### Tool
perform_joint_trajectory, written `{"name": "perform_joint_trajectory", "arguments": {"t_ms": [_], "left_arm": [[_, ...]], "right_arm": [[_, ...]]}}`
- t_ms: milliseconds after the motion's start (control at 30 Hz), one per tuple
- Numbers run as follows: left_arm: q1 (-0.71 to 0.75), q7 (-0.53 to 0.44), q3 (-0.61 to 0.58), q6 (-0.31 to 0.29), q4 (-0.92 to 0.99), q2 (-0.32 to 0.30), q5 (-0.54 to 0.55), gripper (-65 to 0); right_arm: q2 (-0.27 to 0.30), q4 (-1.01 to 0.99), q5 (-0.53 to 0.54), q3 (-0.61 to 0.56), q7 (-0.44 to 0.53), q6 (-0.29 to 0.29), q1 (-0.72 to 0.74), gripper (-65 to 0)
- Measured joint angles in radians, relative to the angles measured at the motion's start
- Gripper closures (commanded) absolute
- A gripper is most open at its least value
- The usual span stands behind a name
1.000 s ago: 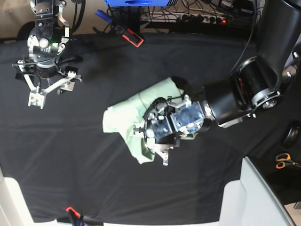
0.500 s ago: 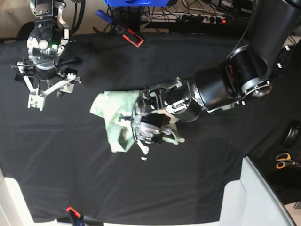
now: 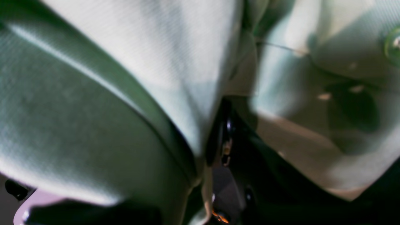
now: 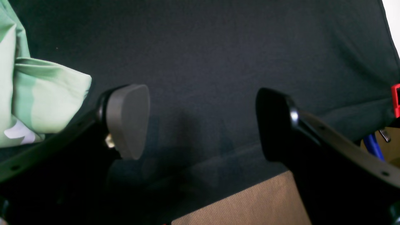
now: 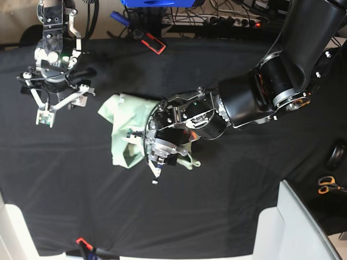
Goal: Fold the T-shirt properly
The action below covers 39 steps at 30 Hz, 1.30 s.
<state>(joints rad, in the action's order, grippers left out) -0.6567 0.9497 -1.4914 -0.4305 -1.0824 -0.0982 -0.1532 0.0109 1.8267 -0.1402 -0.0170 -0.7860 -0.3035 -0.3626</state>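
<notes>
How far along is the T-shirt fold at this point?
Done: nothing tidy; the T-shirt lies bunched on the black tablecloth. In hand: the left pincer is shut on its fabric. Left: spreading and folding; the right pincer hangs open, empty.

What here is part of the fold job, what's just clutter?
Job:
- T-shirt, bunched up
- left gripper, shut on the T-shirt
- right gripper, open, empty

Lying about:
- scissors at the right edge
- red-and-black tool at the far edge
- power strip

no text, label or number can be read in any view.
</notes>
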Motion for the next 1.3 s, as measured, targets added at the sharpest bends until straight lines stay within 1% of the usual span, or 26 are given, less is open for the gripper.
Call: {"name": "perform_joint_trajectory", "arguments": {"t_ms": [33,100,233,300,333,367,433,600,800,900,933,967,1000,1033,1067,1100,1167,1233,1267,1300], "left_arm": [[0.0,0.008,0.0,0.0,0.0,-0.001,0.0,-0.5],[-0.003,0.044,0.0,0.0,0.01,0.003,0.013,-6.0],[-0.008,0.064,0.0,0.0,0.031,0.006,0.012,-22.8],[-0.011,0.067,0.0,0.0,0.031,0.006,0.004,-33.8],[-0.014,0.067,0.0,-0.001,0.031,0.006,0.004,-38.0],[-0.02,0.067,0.0,0.0,0.031,0.006,0.004,-40.8],[-0.035,0.067,0.0,0.0,0.031,0.006,0.004,-43.7],[-0.072,0.068,0.0,0.0,0.031,0.007,0.004,-44.3],[-0.132,0.07,0.0,-0.004,0.028,0.009,0.004,-43.5],[-0.141,0.08,0.01,-0.005,-0.043,-0.002,0.0,-42.7],[-0.122,0.078,0.068,-0.015,-0.09,-0.005,0.009,-40.3],[-0.092,0.073,0.152,-0.013,-0.146,-0.006,0.023,-34.8],[-0.065,0.083,0.224,-0.012,-0.214,-0.015,0.017,-27.2],[-0.033,0.1,0.301,-0.011,-0.296,-0.027,0.019,-16.3],[-0.002,0.127,0.372,-0.01,-0.37,-0.04,0.01,-2.9],[0.039,0.147,0.443,-0.003,-0.44,-0.055,-0.013,0.0],[0.141,0.179,0.549,0.007,-0.551,-0.1,-0.087,0.0],[0.293,0.193,0.62,0.007,-0.639,-0.149,-0.2,0.0],[0.367,0.187,0.643,-0.001,-0.671,-0.172,-0.243,0.0],[0.453,0.173,0.664,-0.005,-0.7,-0.188,-0.297,0.0]], "right_arm": [[0.0,0.0,0.0,0.0,0.0,0.0,0.0,-50.1],[0.0,0.0,0.0,0.0,0.0,0.0,0.0,-50.1],[0.0,0.0,0.0,0.0,0.0,0.0,0.0,-50.1],[0.0,0.0,0.0,0.0,0.0,0.0,0.0,-50.1],[0.0,0.0,0.0,-0.001,0.0,0.0,0.0,-50.1],[0.0,0.0,0.0,-0.001,0.0,0.0,0.0,-50.1],[0.0,0.0,0.0,-0.001,0.0,0.0,-0.001,-50.1],[0.0,0.0,0.0,-0.003,0.0,0.0,-0.007,-50.1],[0.0,0.0,0.0,-0.003,0.0,0.0,-0.021,-50.1],[0.0,0.0,0.0,-0.003,0.0,0.0,-0.021,-50.1],[0.0,0.0,0.0,-0.003,0.0,0.0,-0.02,-50.1],[-0.002,0.0,0.0,-0.002,0.001,0.0,-0.02,-50.1],[-0.004,0.0,0.001,-0.001,0.0,0.002,-0.019,-49.8],[-0.005,0.001,0.0,0.0,0.0,0.0,-0.024,-48.2],[-0.003,0.002,0.003,0.0,0.003,0.0,-0.031,-44.7],[-0.001,0.003,0.001,0.0,0.021,0.0,-0.043,-39.5],[-0.001,0.004,0.0,0.002,0.09,0.0,-0.07,-25.2],[-0.005,0.004,0.001,0.001,0.172,0.004,-0.115,-7.1],[-0.003,0.005,0.0,0.001,0.2,0.003,-0.134,-0.1],[-0.005,0.005,0.0,0.002,0.238,0.0,-0.165,0.0]]}}
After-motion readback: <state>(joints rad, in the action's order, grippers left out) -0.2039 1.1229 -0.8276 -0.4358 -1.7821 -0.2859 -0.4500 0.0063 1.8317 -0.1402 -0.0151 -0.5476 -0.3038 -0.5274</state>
